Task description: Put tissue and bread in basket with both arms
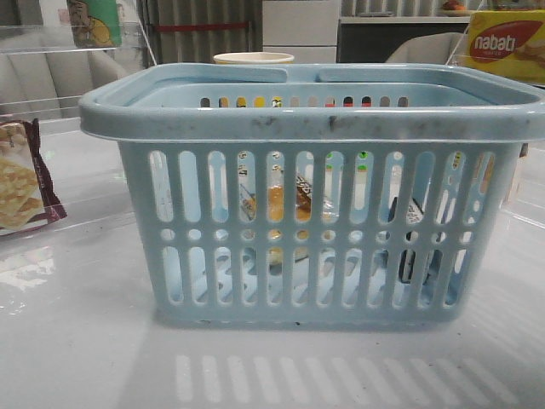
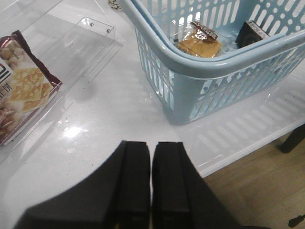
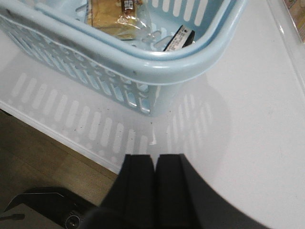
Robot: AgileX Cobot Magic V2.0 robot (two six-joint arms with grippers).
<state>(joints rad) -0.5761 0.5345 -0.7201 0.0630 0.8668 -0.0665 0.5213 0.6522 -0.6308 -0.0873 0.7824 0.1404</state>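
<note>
Left wrist view: bread (image 2: 199, 42) and tissue (image 2: 252, 33) lie inside the basket (image 2: 190, 90), while left gripper (image 2: 151, 179) and right gripper (image 3: 155, 186), both closed and empty, sit outside it, where a careless swing could knock its rim.

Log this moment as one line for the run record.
bread: in basket | tissue: in basket, beside bread | left gripper: shut, empty, outside basket | right gripper: shut, empty, outside basket
</note>
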